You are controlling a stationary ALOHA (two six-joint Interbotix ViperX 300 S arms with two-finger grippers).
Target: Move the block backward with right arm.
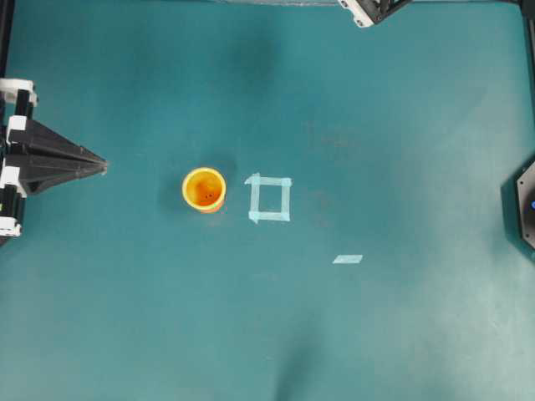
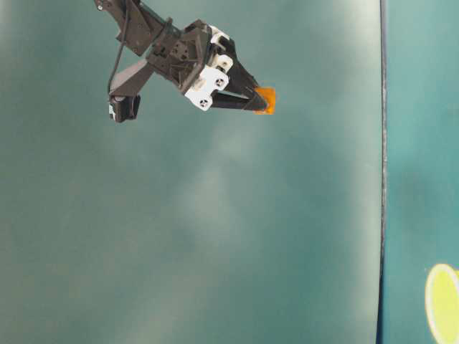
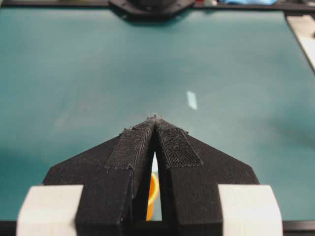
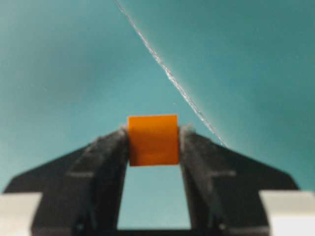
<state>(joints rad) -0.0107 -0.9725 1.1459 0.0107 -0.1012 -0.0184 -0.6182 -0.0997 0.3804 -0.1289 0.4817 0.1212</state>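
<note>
Right gripper (image 4: 153,135) jaws pinching block (image 4: 153,140) between fingertips — block in air, off table (image 1: 401,334), mostly beyond overhead view's top edge. I judge this carry step: lift done, set-down pending. Next move, as I see it — lower at rear of table, then release. Left gripper (image 3: 155,120) jaws pressed together, parked, pointing toward cup (image 1: 204,190) beside tape square (image 1: 270,199).

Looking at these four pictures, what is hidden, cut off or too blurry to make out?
- Overhead view: the right hand and block are outside the frame; only a corner of the right arm shows at the top edge.
- Right wrist view: the block sits between the fingers, which are blurred, and where it is over the table is unclear.
- Left wrist view: the left hand hides nearly all of the cup.
- Table-level view: the frame edge cuts the cup.
</note>
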